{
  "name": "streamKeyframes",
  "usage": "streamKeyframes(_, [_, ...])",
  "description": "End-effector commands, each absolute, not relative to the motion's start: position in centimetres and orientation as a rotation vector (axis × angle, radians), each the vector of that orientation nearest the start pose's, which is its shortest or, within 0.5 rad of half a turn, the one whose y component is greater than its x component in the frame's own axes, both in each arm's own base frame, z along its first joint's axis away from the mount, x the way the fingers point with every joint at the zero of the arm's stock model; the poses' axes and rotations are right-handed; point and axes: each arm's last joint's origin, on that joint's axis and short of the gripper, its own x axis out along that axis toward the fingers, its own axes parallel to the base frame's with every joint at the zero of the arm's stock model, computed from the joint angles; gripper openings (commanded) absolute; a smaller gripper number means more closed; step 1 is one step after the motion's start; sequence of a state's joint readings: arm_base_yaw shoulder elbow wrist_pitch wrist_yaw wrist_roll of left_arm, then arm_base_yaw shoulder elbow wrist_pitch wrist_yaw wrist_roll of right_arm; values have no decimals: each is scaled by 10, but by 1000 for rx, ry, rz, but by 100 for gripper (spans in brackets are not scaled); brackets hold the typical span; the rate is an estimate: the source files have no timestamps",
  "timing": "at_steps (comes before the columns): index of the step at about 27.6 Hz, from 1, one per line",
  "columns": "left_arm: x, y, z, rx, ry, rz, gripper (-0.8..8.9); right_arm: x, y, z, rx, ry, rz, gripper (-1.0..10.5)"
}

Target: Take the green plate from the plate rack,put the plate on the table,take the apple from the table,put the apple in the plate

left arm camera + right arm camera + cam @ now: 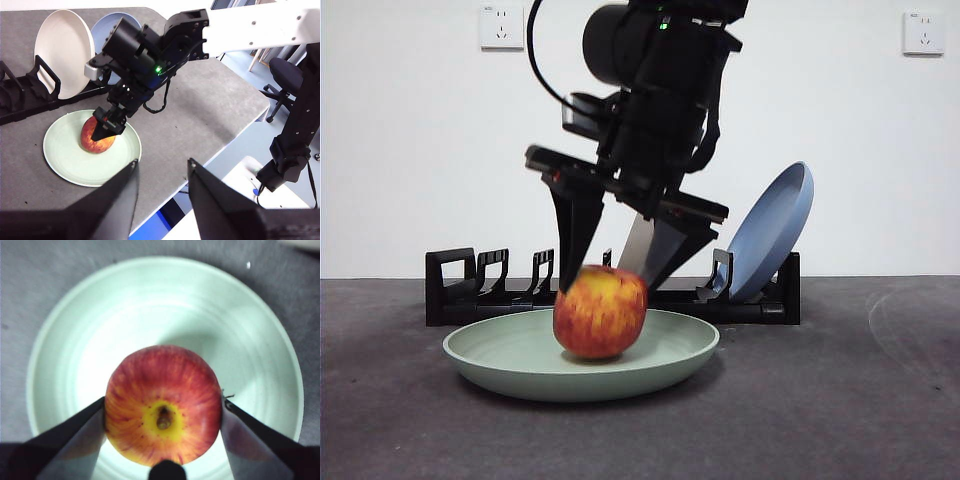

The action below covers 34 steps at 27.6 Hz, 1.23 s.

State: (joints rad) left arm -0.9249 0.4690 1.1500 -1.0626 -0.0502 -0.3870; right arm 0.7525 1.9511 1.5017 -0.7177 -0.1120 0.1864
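Note:
The red and yellow apple [600, 312] [97, 137] [162, 405] rests in the middle of the green plate [500, 355] [65, 155] [240, 315]. The plate lies flat on the table [840, 400] in front of the plate rack [460, 290] [30, 100]. My right gripper [604, 282] [105, 131] [163, 400] comes down from above, and its two jaws press the apple's sides. My left gripper [162, 162] hangs open and empty, high over the table's near edge, away from the plate.
A blue plate [775, 235] [107, 30] leans in the rack's right end, with a cream-white plate [62, 45] beside it. The table's edge [200, 165] runs close to the green plate. Beyond that edge stand a chair [285, 80] and an arm stand.

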Motion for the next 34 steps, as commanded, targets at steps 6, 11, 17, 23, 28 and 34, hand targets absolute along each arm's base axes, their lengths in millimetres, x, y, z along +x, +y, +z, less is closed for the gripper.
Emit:
streamKeyframes(6, [17,-21,386,-177,511,-775,162,291,281,197,-248,1228,653,-1])
streamKeyframes(11, [17,-21,386,-177,511,-775,162,291,281,196,-251,1237,649,374])
streamKeyframes(17, [17,-21,386,-177,511,-775,162,290,280,196,-251,1248,645,568])
streamKeyframes(23, [17,-21,386,-177,511,-775,162,290,280,203,-259,1265,640,567])
streamKeyframes(28, [17,-21,386,-177,510,-773,162,293,282,232,-262,1252,649,567])
streamKeyframes(34, [20,-21,386,-170,494,-717,162,291,281,301,-276,1154,708,565])
